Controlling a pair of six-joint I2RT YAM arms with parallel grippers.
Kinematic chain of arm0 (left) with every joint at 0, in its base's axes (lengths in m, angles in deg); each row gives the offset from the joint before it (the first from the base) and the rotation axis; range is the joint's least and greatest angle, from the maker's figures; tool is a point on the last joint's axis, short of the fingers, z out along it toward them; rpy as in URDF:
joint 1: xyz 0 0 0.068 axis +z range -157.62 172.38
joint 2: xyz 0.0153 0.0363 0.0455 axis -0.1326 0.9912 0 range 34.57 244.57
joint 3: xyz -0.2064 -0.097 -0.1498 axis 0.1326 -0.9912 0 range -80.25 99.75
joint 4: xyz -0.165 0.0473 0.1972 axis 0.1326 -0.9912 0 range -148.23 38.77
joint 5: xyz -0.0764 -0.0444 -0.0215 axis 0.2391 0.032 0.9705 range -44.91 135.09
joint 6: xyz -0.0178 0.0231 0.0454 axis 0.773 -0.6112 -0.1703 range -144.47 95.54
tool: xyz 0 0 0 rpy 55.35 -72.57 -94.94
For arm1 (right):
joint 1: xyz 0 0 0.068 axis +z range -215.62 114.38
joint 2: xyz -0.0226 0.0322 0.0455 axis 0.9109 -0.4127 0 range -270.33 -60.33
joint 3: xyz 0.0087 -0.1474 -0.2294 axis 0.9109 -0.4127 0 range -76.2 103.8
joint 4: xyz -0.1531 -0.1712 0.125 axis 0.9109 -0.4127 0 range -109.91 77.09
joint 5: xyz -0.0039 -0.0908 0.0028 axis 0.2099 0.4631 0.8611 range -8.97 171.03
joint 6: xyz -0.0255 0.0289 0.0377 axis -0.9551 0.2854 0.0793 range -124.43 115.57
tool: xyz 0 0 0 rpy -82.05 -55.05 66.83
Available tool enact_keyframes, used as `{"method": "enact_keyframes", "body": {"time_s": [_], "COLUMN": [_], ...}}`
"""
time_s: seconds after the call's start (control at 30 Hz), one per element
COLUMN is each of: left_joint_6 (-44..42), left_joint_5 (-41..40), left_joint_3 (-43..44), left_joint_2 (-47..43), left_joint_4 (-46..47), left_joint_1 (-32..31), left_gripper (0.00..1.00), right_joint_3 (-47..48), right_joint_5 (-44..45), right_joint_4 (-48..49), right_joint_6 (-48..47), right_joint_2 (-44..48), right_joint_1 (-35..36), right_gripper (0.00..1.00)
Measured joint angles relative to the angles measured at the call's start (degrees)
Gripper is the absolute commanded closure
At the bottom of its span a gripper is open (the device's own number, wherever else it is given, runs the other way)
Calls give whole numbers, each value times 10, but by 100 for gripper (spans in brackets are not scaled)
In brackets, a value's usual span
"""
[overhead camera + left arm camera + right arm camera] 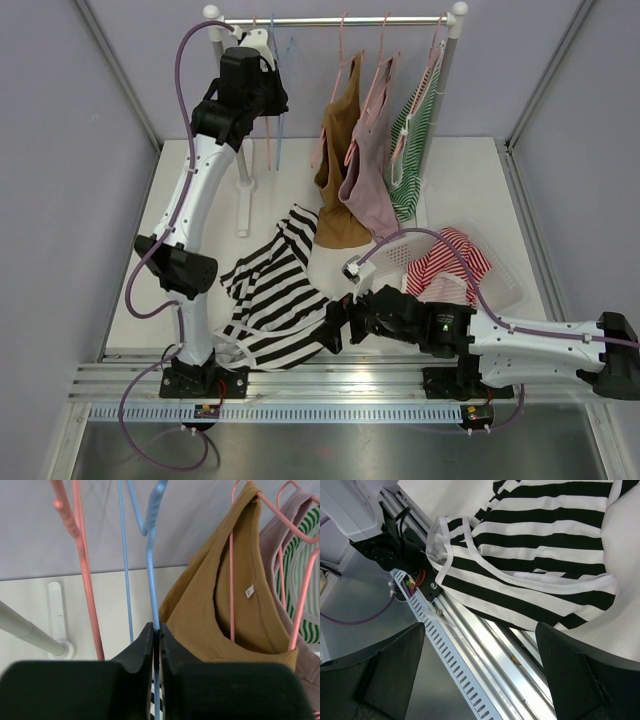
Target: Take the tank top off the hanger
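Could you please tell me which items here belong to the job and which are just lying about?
Job: black-and-white striped tank top, blue hanger, left gripper, right gripper.
Lying about: brown top, pink top, green striped top, basket, red striped garment.

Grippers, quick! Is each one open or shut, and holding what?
Left gripper: shut on the blue hanger.
Right gripper: open, holding nothing, above the striped tank top.

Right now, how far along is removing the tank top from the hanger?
Done: the striped tank top lies on the table, off the blue hanger. In hand: the left claw pinches that bare hanger. Left: probably only releasing it; the right claw hangs open.
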State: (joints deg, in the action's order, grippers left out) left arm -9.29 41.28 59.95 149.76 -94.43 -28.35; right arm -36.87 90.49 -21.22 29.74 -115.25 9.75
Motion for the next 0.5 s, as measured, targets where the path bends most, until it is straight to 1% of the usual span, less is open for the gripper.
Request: {"method": "enact_keyframes", "body": {"time_s": [0.07, 0.1, 0.17, 0.2, 0.3, 0.33, 0.37, 0.5], "left_joint_6": [0, 2, 3, 5, 10, 10, 8, 17], "left_joint_5": [5, 8, 15, 21, 34, 39, 44, 66], "left_joint_3": [-14, -23, -38, -40, -45, -48, -54, -122], "left_joint_2": [-9, -15, -28, -33, -56, -69, -84, -189], "left_joint_4": [2, 2, -4, -9, -20, -25, -30, -35], "left_joint_1": [-1, -1, -2, -2, -2, -2, -2, -2], "left_gripper": [67, 53, 41, 33, 21, 5, 1, 1], "right_joint_3": [0, 0, 3, 8, 20, 27, 33, 61], "right_joint_5": [1, 1, 4, 8, 29, 39, 50, 94], "right_joint_4": [0, 0, -3, -6, -12, -14, -14, -12], "right_joint_6": [0, -1, -6, -11, -27, -35, -43, -91], "right_joint_2": [-14, -19, -27, -33, -44, -50, -55, -90], "right_joint_1": [0, 0, 0, 0, 0, 0, 0, 0], "right_gripper": [1, 1, 1, 0, 0, 0, 1, 1]}}
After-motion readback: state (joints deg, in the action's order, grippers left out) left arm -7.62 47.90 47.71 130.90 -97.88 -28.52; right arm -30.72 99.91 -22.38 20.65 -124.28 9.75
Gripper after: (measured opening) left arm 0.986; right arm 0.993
